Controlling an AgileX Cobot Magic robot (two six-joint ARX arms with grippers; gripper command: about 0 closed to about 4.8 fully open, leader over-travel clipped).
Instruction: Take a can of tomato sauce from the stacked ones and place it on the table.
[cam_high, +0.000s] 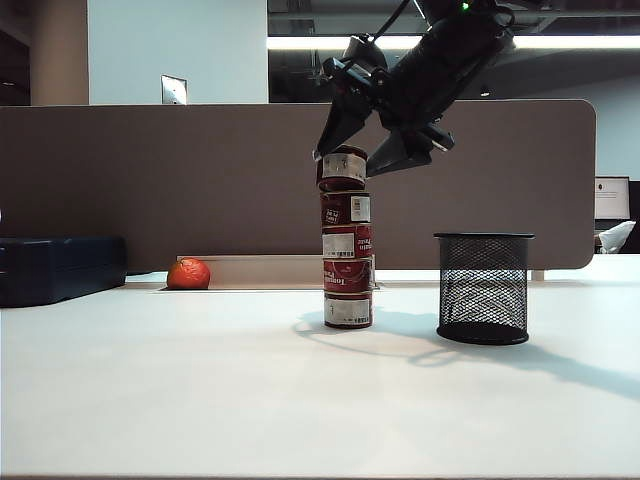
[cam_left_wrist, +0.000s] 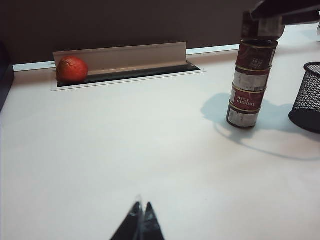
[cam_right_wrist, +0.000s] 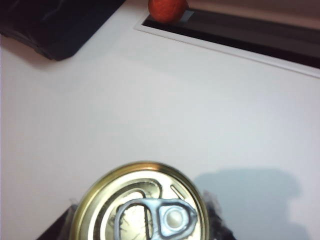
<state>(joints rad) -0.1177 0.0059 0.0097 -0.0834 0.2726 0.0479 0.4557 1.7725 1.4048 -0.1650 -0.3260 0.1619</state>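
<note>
A wire-mesh cup (cam_high: 484, 288) is seen on the white surface (cam_high: 200, 390), right of the can stack (cam_high: 347, 270); nothing can be made out inside it. A recessed tray (cam_left_wrist: 125, 62) along the back edge of the surface holds a round orange-red fruit (cam_high: 188, 273) at its left end. A dark case (cam_high: 55, 268) lies at far left, well apart from the rest.

Five red-and-white cans are stacked in a slightly crooked column near the middle of the surface. The top can (cam_high: 344, 166), w/ gold lid and pull tab seen in the right wrist view (cam_right_wrist: 140, 210), is the task's thing; it sits on the stack, not yet lifted.

The right end effector (cam_high: 375, 150) is lowered from upper right over the top can, one finger on each side; jaws are spread around it, and contact can't be told. The left end effector (cam_left_wrist: 140, 225) is parked low over the bare surface, well away from the stack, fingertips pressed together, nothing held.

A brown-grey partition (cam_high: 150, 180) runs behind everything.
</note>
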